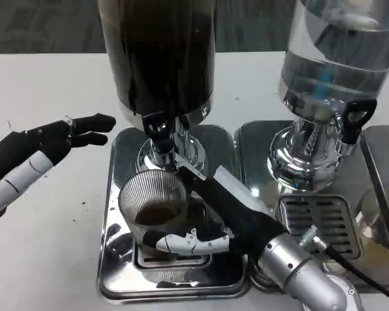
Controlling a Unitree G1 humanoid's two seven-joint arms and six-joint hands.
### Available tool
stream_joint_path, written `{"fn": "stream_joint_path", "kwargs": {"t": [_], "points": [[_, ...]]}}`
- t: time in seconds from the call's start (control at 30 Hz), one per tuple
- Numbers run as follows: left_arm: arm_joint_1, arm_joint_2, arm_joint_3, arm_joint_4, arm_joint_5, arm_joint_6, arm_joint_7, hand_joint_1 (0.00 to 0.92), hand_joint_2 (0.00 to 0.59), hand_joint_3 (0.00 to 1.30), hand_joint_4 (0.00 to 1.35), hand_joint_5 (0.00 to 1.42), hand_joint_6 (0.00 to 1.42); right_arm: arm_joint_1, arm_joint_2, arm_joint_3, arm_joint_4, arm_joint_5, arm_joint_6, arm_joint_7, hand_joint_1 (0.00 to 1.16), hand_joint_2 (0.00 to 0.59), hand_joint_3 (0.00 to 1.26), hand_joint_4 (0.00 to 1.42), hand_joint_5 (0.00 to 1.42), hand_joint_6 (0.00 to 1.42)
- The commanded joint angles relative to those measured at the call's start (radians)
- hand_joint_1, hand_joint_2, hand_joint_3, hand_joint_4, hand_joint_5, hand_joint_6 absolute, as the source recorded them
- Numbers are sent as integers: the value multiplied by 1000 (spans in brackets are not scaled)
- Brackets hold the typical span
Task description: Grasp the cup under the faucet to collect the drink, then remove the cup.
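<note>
Head view: I'm seeing my right hand (211, 217) open around the ribbed cup (153, 206) sitting directly under the dark dispenser's faucet (157, 129); my left hand (48, 152) is hovering left of it, fingers released.

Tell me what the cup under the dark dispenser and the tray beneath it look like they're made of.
The cup looks like clear ribbed glass or plastic, since the drink shows through its fine vertical ridges. The tray looks like polished metal, probably stainless steel, given its mirror-like reflections.

Ribbed clear cup (153, 206) (brown drink inside), dark dispenser (159, 52), silver tray (117, 259).
</note>
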Motion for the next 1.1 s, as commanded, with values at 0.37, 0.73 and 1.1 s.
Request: {"fn": "stream_joint_path", "kwargs": {"t": [0.37,0.73,1.1], "points": [[1,16,6,6,-16,2,-17,0,125,259,184,197,129,63,13,16,-66,-56,33,-67,752,178,223,211,233,236],[4,14,4,6,-18,6,-20,0,125,256,187,197,139,110,29,3,-79,-73,2,-155,763,190,343,383,437,453],[0,6,-1,15,-16,7,-24,0,136,246,188,197,154,140,34,-16,-109,-59,-7,-181,765,190,381,420,502,516]]}}
